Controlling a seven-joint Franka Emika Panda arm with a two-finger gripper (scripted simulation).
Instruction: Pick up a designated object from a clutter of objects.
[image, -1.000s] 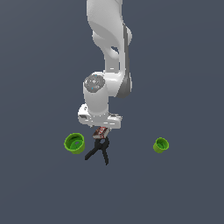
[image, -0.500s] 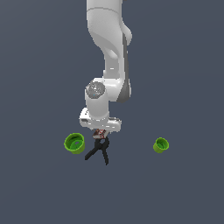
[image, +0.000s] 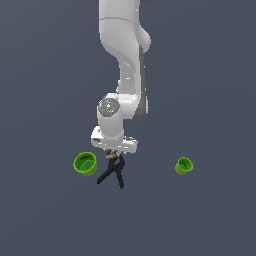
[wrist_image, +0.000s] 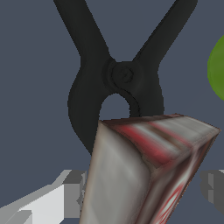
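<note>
Designated object: small flat rectangular box (wrist_image: 148, 170), dark red-brown with whitish faces and red stripes. In the wrist view it fills the near part of the picture, tilted, one corner pointing toward the clamp's pivot. In the exterior view only a sliver of it (image: 112, 154) shows, tucked right under the arm's hand.
Box location: between the finger parts of the gripper, directly over the head end of the clamp. Whether it touches the clamp or the floor cannot be told.
Gripper: white two-finger gripper (image: 113, 151), pointing straight down. Grey finger parts (wrist_image: 74, 186) appear on either side of the box in the wrist view, set about the box's width apart. Actual contact with the box is hidden, so a grip cannot be confirmed.
Clamp: black spring clamp (wrist_image: 120, 76) lying flat on the floor, its two handles splayed in a V away from the gripper (image: 114, 172).
Nearer cup: bright green round cup (image: 85, 163), open side up, just beside the clamp on the exterior view's left.
Farther cup: smaller-looking bright green round cup (image: 183, 165), well apart on the exterior view's right.
Floor: plain dark grey-blue surface (image: 200, 220) under everything.
</note>
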